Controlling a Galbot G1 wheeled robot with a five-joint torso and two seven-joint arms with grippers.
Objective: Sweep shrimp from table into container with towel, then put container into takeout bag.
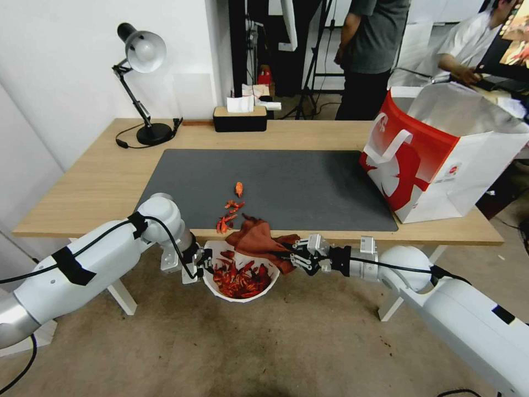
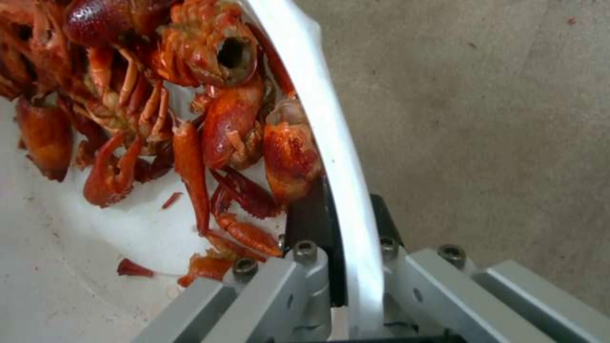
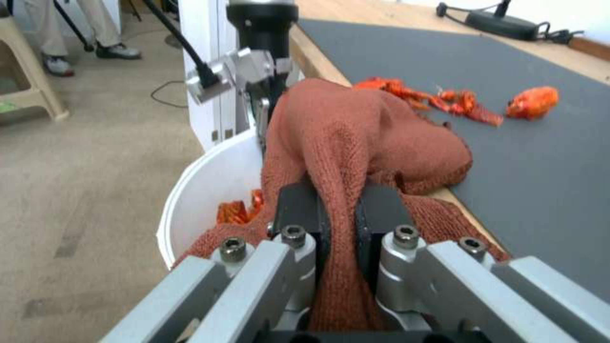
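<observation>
Workroom with white walls and a stained floor

A white wall [image 1: 66,49] runs behind the far left edge of the desk, where a black desk lamp [image 1: 140,82] with a silver shade stands at the far left corner, its cable [image 1: 124,140] looping beside it. A black tissue box [image 1: 239,117] sits at the far edge. The beige floor [image 1: 308,347] shows dark stains. Dark tripod stands [image 1: 314,66] rise behind.

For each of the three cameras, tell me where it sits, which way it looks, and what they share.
Head view: up high, looking down at the table; both arms show.
Left wrist view: behind the left gripper, clamped on the container rim, facing the shrimp.
Right wrist view: behind the right gripper, pinching the towel, facing along the table edge.
All three share the container.
</observation>
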